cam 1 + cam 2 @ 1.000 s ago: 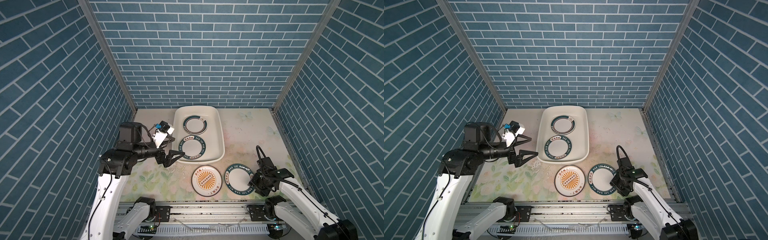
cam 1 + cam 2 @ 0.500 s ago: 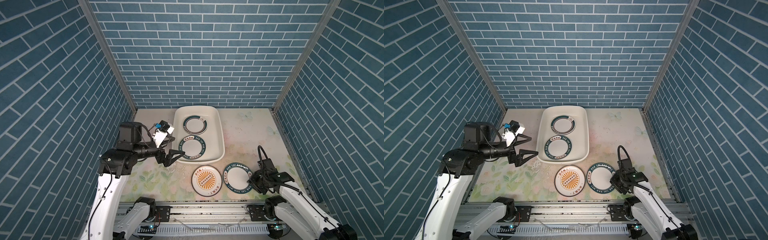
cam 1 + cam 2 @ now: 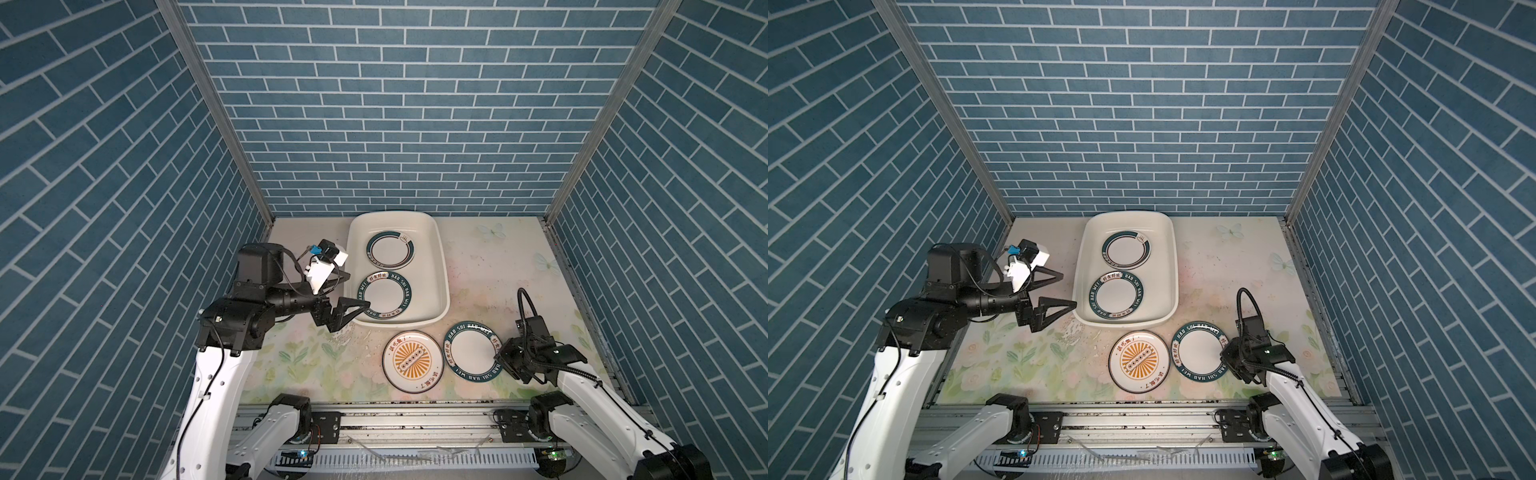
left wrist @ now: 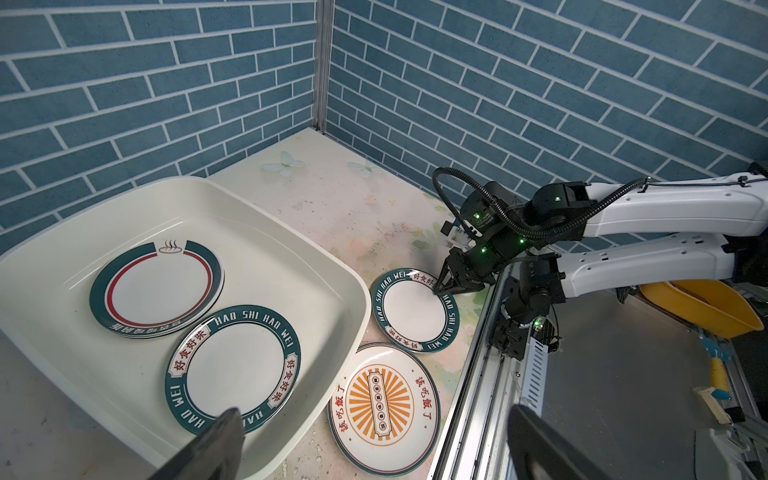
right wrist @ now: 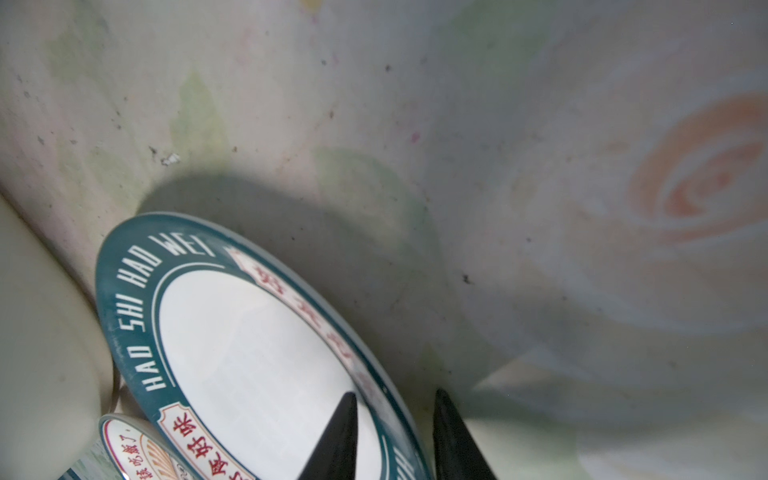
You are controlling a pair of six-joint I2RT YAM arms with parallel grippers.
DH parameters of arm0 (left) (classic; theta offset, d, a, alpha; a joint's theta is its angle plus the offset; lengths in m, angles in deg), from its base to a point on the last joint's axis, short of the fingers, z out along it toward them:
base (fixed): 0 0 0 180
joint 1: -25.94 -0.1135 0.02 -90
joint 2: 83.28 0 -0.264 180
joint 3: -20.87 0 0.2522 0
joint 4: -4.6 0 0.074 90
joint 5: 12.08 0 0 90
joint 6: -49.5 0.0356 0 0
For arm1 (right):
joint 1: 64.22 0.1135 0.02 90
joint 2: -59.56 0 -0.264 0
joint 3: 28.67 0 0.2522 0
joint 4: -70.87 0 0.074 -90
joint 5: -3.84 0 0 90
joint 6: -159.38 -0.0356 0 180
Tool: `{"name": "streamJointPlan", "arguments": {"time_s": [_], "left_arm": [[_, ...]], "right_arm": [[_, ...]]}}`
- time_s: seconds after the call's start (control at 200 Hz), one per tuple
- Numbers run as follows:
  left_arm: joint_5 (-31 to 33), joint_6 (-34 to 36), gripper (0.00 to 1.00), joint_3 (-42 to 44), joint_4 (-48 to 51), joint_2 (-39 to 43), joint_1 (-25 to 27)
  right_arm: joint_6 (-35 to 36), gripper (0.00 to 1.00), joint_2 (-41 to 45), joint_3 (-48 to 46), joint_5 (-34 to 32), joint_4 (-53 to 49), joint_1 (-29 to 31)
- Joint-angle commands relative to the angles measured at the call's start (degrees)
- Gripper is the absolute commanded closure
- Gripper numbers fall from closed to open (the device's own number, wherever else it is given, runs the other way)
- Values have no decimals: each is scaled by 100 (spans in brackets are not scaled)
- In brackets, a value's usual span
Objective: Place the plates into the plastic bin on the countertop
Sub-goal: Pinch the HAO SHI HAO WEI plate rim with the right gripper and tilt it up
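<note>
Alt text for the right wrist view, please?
Close-up: the right end effector straddles the rim of a teal-rimmed plate lettered HAO SHI HAO WEI, one finger over its white centre, one outside. The plate sits on the floral countertop; the cream bin and an orange-patterned plate edge into view.

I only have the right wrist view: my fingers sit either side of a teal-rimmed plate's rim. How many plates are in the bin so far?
Observer: Two show in the bin: a near plate and a far plate, both teal-rimmed.
Operator: What's left outside?
Observer: Only your teal plate and a sunburst plate beside it.
Operator: Is the left arm in my way?
Observer: Likely not; the left fingers hang spread and empty at the bin's near left corner.
</note>
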Motion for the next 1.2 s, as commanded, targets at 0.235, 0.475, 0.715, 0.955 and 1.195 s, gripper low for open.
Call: {"name": "streamJointPlan", "arguments": {"time_s": [0.235,0.475,0.715,0.955,1.195], "left_arm": [[-86,-145,0,49,-158,-69,37],[-93,-190,1,76,-202,-39,37],[-87,-217,0,113,-228,-3,37],[-87,-242,0,101,-225,-8,37],[-77,-260,0,65,-237,-34,36]], "right_arm": [[69,71,1229,-328,193,-671,-21],[124,72,1209,-390,345,-576,-21],[204,76,1065,-421,297,-510,-21],[190,77,935,-545,247,-149,-21],[177,83,994,-612,113,-24,-21]]}}
